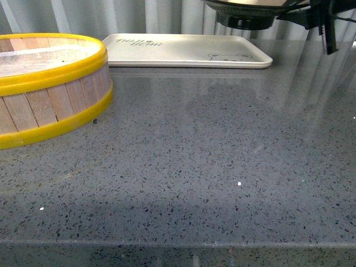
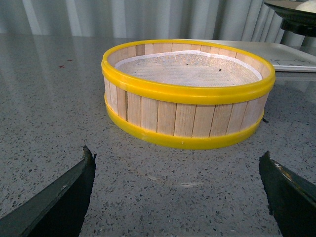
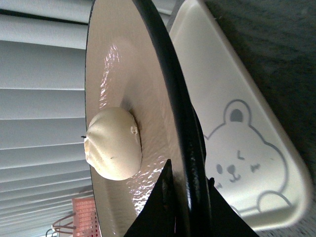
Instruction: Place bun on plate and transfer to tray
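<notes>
Grey speckled tabletop (image 1: 211, 167), tray (image 1: 183, 53) at its far edge. My right gripper (image 3: 190, 202) pinches the plate (image 3: 113, 64), bun (image 3: 113, 143) aboard, above the tray; left gripper (image 2: 177, 154) wide. Advise lowering level before release.

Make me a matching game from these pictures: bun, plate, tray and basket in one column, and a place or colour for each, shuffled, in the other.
Things:
1. bun
2. plate
3. tray
4. basket

Place or colour:
A. yellow bands around wooden slats
B. held at its rim by the right gripper
C. off-white, with a bear drawing
D. sitting on the plate

Pairs: 1-D, 2-B, 3-C, 4-A
</notes>
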Robot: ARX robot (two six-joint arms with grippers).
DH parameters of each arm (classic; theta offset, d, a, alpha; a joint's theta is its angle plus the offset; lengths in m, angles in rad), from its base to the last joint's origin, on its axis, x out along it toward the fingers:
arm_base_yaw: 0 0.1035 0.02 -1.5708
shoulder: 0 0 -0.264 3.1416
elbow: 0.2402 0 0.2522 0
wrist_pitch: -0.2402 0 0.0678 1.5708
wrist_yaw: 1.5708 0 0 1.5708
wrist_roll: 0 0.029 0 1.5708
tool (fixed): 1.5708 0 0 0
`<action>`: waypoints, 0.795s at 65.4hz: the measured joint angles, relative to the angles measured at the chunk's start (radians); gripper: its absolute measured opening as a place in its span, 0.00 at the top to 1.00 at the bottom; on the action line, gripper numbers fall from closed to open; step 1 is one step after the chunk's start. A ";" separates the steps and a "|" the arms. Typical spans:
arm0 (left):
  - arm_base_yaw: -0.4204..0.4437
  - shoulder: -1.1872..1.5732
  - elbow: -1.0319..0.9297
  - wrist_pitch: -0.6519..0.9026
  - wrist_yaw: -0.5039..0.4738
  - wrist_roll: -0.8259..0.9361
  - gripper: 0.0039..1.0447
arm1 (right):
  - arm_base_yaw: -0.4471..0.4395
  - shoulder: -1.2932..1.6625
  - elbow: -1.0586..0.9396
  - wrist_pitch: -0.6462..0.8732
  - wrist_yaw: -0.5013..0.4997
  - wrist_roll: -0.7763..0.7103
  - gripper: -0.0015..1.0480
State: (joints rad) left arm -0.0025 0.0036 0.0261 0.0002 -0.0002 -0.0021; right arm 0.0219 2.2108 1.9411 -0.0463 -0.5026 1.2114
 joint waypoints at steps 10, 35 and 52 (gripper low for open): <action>0.000 0.000 0.000 0.000 0.000 0.000 0.06 | 0.029 0.111 0.201 -0.081 -0.008 0.012 0.97; 0.000 0.000 0.000 0.000 0.000 0.000 0.06 | 0.070 0.367 0.620 -0.281 -0.041 0.011 0.97; 0.000 0.000 0.000 0.000 0.000 0.000 0.06 | 0.076 0.434 0.688 -0.311 -0.045 -0.001 0.97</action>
State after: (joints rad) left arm -0.0025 0.0040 0.0261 0.0006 -0.0002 -0.0025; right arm 0.0978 2.6450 2.6289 -0.3569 -0.5472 1.2106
